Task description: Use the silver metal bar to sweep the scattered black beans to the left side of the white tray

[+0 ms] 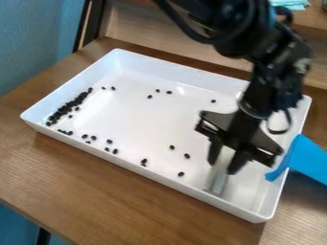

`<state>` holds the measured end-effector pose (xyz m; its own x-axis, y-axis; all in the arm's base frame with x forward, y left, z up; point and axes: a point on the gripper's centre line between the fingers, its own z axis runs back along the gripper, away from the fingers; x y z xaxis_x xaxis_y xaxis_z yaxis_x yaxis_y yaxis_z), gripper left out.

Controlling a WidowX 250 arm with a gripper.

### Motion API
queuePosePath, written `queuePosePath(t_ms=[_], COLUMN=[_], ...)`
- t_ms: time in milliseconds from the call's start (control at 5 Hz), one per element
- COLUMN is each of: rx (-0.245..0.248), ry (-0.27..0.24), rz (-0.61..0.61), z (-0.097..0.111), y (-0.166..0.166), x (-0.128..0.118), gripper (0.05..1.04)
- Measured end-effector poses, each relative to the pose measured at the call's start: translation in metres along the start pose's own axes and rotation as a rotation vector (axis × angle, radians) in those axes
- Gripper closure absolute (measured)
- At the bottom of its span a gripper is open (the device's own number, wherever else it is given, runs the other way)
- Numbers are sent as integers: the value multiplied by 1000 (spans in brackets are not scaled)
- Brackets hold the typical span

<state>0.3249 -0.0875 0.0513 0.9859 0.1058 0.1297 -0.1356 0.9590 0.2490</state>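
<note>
- Camera view, far left: we see a blue wall [32,43], and a black post [89,24] stands near the back corner of the white tray [134,124]. The tray sits flat on a brown wood table [127,191].
- At the left end of the tray, we find a long heap of little black beans [70,106]. They lie close together in a row that runs along the left wall.
- Next to the heap and along the front side, we spot loose beans [109,141]. Some are in twos, and some are all by themselves.
- Near the middle, three beans lie toward the back, and a few more are dotted about in the front part, just left of the gripper [223,167].
- Right of the middle, the gripper hangs tipped down inside the tray. Its two black fingers are a little bit apart, with a pale strip [218,183] pinched between them. It is blurry there, so we think the strip is hard and see-through, but we can't be sure. Its low end is down by the front wall.
- Up above, the black arm [246,33] comes in from the top.
- On the far right, we see blue tape [310,160] touching the tray's right side, and a light green cloth [290,4] lies up at the top.
</note>
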Motion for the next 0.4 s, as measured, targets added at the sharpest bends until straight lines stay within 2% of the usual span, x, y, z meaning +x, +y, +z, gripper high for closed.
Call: queuePosePath(t_ms=[400], rx=[33], ry=[-3], rz=[-41], z=[-13], y=[36], x=[3], gripper=[745])
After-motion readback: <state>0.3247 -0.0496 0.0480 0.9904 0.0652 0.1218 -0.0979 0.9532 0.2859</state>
